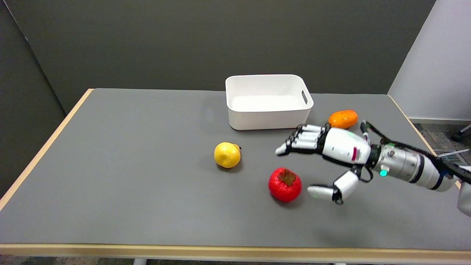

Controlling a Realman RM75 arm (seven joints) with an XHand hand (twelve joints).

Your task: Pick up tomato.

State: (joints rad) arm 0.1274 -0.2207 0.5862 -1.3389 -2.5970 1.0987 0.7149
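Furthest left of the things on my grey table (128,176) with its pale wooden edge sits a round yellow fruit, lemon-like and glossy (227,155). It lies well apart from what I want, so it should not get in my way. Behind it, toward the far edge, stands a white rectangular plastic bin with a handle slot (268,101), with nothing that I can see in it.

Next comes my target: the shiny red tomato with a brown dried calyx on top (284,184). It rests on the table nearer to me than the bin, alone, touching nothing.

Just right of it is my right hand (331,158), black and white, spread wide and holding nothing. My fingers (303,140) reach out flat, beyond and above the tomato, while my thumb (322,192) points at its right side, very near but, I judge, not yet touching. So I take this as the approach, with the grasp still to be made.

To do it well, I should bring my palm lower and a little nearer to the tomato, so that the fruit lies between thumb and fingers, not beside them. The skin looks smooth and the shape round, so it could roll away from a one-sided push; I would close both sides together and grip it around its widest part before lifting.

Behind my wrist lies an oval orange fruit (343,118), clear of this move.
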